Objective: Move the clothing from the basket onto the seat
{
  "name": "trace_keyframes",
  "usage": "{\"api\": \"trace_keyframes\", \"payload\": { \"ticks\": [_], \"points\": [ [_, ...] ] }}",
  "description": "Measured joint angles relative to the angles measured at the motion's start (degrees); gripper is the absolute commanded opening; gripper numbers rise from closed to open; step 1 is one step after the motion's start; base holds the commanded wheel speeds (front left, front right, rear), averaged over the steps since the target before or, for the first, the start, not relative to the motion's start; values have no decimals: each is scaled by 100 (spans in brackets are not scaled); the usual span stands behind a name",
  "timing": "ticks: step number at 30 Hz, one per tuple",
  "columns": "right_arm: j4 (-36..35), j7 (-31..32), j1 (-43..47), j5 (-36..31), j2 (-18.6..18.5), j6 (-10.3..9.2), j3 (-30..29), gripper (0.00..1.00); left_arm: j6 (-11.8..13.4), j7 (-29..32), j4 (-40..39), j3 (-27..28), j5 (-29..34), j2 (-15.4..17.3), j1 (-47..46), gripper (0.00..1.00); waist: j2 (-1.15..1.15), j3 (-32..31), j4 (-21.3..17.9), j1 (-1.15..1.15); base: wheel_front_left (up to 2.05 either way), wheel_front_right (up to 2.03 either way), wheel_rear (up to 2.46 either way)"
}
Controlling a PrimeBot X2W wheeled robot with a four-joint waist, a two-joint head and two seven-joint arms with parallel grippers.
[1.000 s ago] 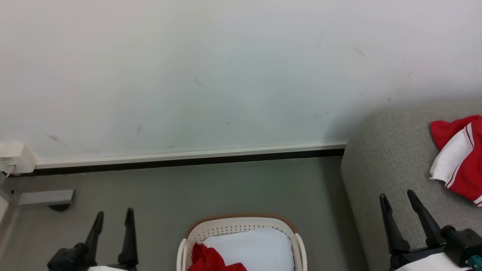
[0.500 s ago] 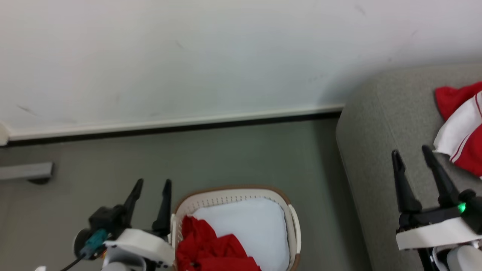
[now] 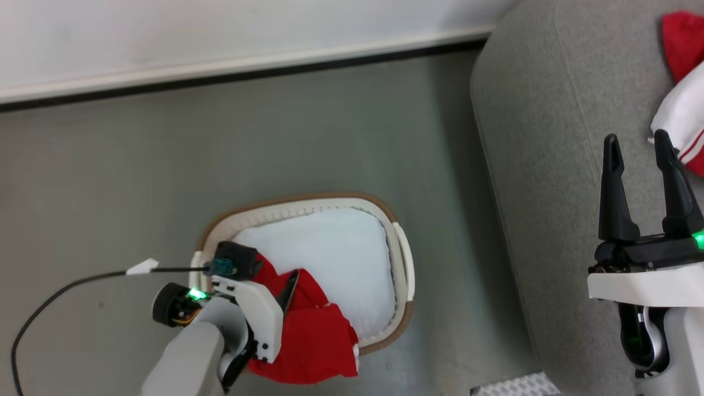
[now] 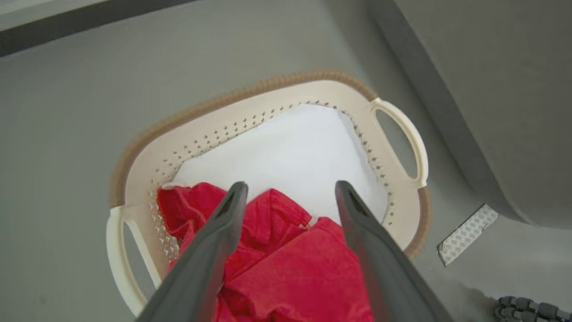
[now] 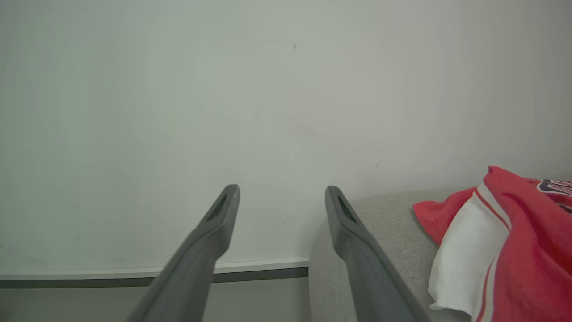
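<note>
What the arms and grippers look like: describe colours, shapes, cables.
The left gripper and right gripper each have two tapering dark grey fingers, black base, white wrist shell, pale forearm, green light. A black cable with a white tag plugs into the left wrist's teal connector.

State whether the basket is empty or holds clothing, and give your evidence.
Not empty: red clothing lies crumpled in the basket, partly covering a white pad.
</note>
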Motion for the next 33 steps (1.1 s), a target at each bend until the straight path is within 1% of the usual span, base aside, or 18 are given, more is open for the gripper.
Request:
{"api": "trace_keyframes", "payload": {
  "ticks": [9, 11, 15, 19, 22, 29, 30, 31, 32, 33],
  "points": [
    [-102, 0, -241, -18, 220, 0, 70, 100, -1, 873, 1315, -1024, -348, 400, -677, 100, 0, 739, -503, 0, 0, 0, 0],
    [-108, 0, -294, 21, 237, 0, 87, 100, -1, 1077, 1494, -1287, -383, 469, -789, 100, 0, 883, -629, 0, 0, 0, 0],
    [-123, 0, -322, 85, 263, 0, 116, 100, -1, 1272, 1700, -1704, -513, 653, -1057, 100, 0, 1184, -849, 0, 0, 0, 0],
    [-132, 0, -370, 291, 272, 0, 203, 100, -1, 1514, 1950, -1945, -653, 824, -1276, 100, 0, 1479, -1041, -1, 0, 0, 0],
    [-145, 0, -453, 444, 276, 0, 292, 100, -1, 1577, 2134, -2005, -683, 957, -1483, 100, 0, 1686, -1176, -1, 0, 0, 0],
    [-140, 1, -553, 594, 277, 0, 371, 100, -1, 1962, 2536, -2273, -673, 950, -1611, 100, 0, 2009, -1411, -1, 0, 0, 0],
    [-138, 0, -553, 599, 277, 0, 370, 100, -1, 1976, 2543, -2297, -681, 943, -1616, 97, 0, 2032, -1425, -1, 0, 0, 0],
    [-136, 1, -555, 600, 277, 0, 369, 100, -1, 1960, 2544, -2304, -692, 942, -1632, 67, 0, 2047, -1432, -1, 0, 0, 0],
    [-133, 1, -559, 601, 278, 0, 366, 100, -1, 1922, 2552, -2319, -693, 942, -1662, 67, 0, 2057, -1436, -1, 0, 0, 0],
    [-129, 1, -563, 603, 278, 0, 359, 100, -1, 1903, 2562, -2342, -693, 948, -1693, 44, 0, 2065, -1437, -1, 0, 0, 0]
  ]
}}
